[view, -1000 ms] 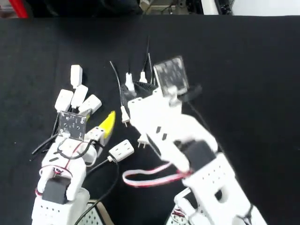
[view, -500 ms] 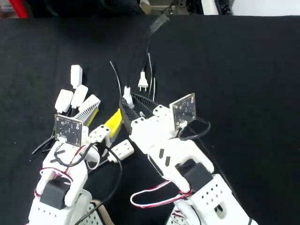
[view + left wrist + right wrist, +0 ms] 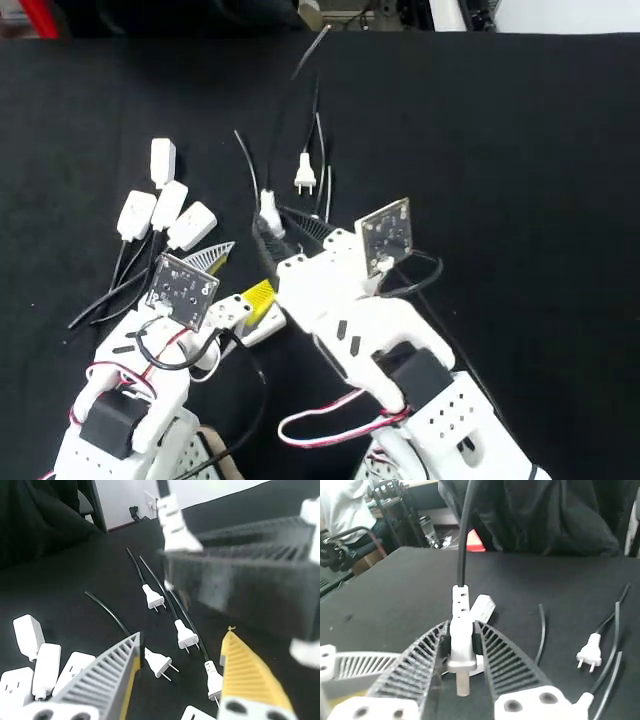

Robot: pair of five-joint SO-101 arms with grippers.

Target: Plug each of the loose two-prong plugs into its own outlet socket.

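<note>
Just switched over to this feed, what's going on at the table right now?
The right hand is shut on a white plug on a black cord, holding it up off the black table. The left hand is open and empty, held up short of several loose white plugs lying on the table. Most of the white outlet sockets sit in a cluster apart from them, and none of the plugs in sight is in a socket yet.

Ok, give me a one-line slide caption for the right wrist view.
Right hand shut on a white plug; another loose plug lies on the black table beyond.
</note>
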